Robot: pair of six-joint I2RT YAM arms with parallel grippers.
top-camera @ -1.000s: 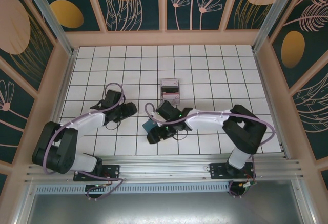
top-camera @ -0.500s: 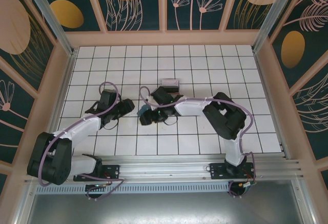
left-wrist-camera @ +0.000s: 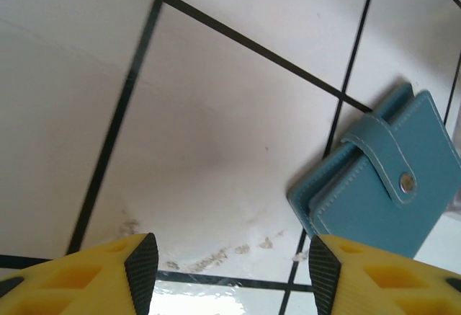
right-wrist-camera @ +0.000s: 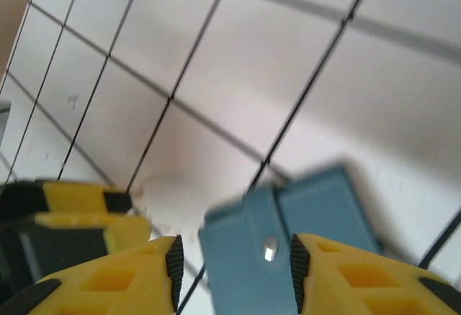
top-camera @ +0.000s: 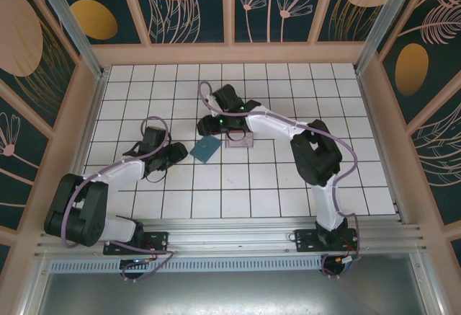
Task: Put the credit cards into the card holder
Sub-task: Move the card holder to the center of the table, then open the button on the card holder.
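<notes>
Nearest me, left hand [top-camera: 173, 153] sits low over the white tiled tabletop [top-camera: 288, 185], pointing right toward the wallet [top-camera: 207, 149]. From its wrist camera I see both yellow fingers [left-wrist-camera: 140, 264] spread well apart with bare tile between them; it has hold of nothing. Wallet lies flat on the tabletop just off the left hand's tips, a little right of them, turned at an angle to the tile lines. It is folded closed, with the strap [left-wrist-camera: 382, 158] across it and the metal snap [left-wrist-camera: 408, 181] done up, teal outer face up. Just right of the wallet, close beside it, is a pale pinkish thing I take for the cards [top-camera: 240, 140], partly under the right arm; I can't tell how many there are or whether they sit in something. Farther out, right hand [top-camera: 213, 128] reaches in from the right side and points back down at the wallet. Its wrist view is blurred, but the fingers [right-wrist-camera: 299, 272] stand apart with the strap and snap showing in the gap beyond them; I see no contact and nothing gripped.
</notes>
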